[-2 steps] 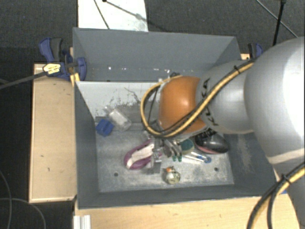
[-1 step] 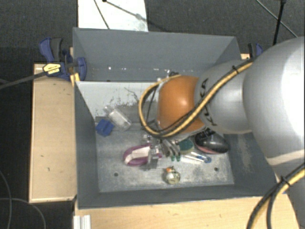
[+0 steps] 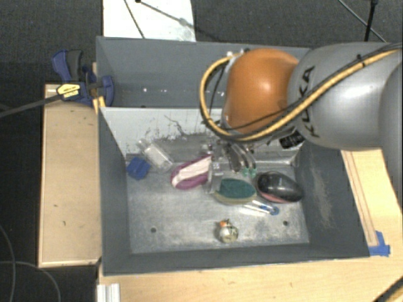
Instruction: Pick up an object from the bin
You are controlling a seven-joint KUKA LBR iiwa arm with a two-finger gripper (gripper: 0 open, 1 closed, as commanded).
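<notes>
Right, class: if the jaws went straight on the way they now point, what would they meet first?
Most likely the green oval sponge lying just below them, beside the pink and white object. Depth is unclear, so they may touch it already.

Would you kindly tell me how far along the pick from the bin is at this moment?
Done: the gripper is down inside the grey metal bin. In hand: it hangs just above and between the pink-and-white curved plastic piece and the dark green oval pad. Left: the lift; both things lie on the bin floor.
</notes>
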